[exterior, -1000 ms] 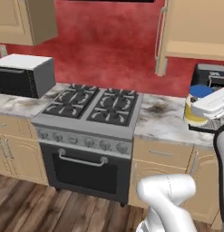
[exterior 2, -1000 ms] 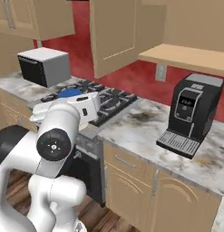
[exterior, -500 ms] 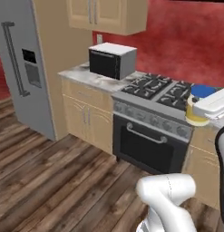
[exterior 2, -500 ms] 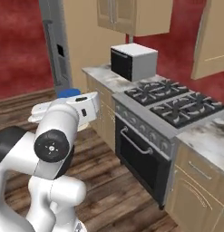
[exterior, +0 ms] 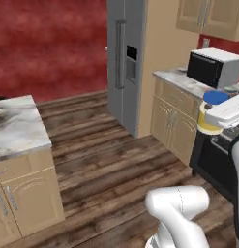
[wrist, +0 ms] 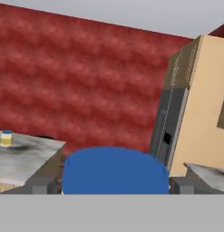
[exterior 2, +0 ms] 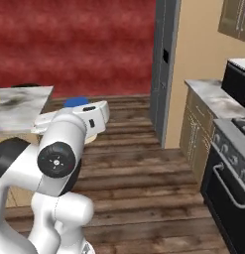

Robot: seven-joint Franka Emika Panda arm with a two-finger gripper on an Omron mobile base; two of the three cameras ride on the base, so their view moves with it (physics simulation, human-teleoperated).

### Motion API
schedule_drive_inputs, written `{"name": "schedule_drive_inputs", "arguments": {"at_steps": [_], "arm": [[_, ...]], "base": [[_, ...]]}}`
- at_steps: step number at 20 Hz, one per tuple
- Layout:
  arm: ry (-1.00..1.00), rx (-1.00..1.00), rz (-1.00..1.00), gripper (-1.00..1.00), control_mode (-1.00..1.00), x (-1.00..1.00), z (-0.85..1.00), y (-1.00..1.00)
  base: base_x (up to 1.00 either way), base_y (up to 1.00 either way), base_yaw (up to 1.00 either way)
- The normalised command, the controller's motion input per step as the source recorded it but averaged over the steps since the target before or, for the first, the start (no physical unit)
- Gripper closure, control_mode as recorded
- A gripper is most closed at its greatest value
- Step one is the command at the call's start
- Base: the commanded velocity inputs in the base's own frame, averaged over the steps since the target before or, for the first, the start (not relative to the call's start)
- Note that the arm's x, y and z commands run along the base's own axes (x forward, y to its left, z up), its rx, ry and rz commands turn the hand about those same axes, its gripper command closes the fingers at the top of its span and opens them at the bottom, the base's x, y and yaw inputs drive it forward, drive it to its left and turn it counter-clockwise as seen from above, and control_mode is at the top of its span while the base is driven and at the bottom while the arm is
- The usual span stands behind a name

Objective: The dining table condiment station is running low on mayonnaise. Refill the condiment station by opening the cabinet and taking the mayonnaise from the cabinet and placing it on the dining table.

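My gripper [wrist: 113,183] is shut on the mayonnaise [wrist: 114,168], whose blue lid sits between the two dark fingertips [wrist: 42,184] in the hand view. From the left base view the pale-yellow jar [exterior: 206,121] hangs in the gripper [exterior: 218,112] at the right edge, above the floor. From the right base view the mayonnaise [exterior 2: 77,101] shows just behind the white hand [exterior 2: 84,118]. The dining table [exterior: 17,131] with its marble top lies to the left, some way off [exterior 2: 22,106] [wrist: 27,156]. The cabinet is out of view.
A small yellow jar with a blue lid [wrist: 6,138] stands on the table's far side. A grey fridge [exterior: 125,63], a marble counter with a microwave [exterior: 214,68] and a black oven [exterior 2: 228,183] line the right. Wooden floor [exterior: 111,160] spreads between.
The whole picture has swung from the stove and counter past the microwave to the fridge, floor and dining table: the base has turned. The jar stays in the gripper.
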Motion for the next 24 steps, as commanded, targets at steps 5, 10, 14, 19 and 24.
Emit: {"name": "schedule_drive_inputs", "arguments": {"at_steps": [5, 10, 14, 19, 24], "arm": [[0.00, 0.00, 0.00, 1.00, 1.00, 0.00, 0.00, 0.00], [0.00, 0.00, 0.00, 1.00, 1.00, 0.00, 0.00, 0.00], [0.00, 0.00, 0.00, 1.00, 1.00, 0.00, 0.00, 0.00], [0.00, 0.00, 0.00, 1.00, 1.00, 0.00, 0.00, 0.00], [0.00, 0.00, 0.00, 1.00, 1.00, 0.00, 0.00, 0.00]], "base": [[0.00, 0.45, 0.72], [0.52, 0.13, 0.63], [1.00, -0.51, 0.45], [1.00, -0.71, 0.39], [0.92, -0.88, 0.37]]}}
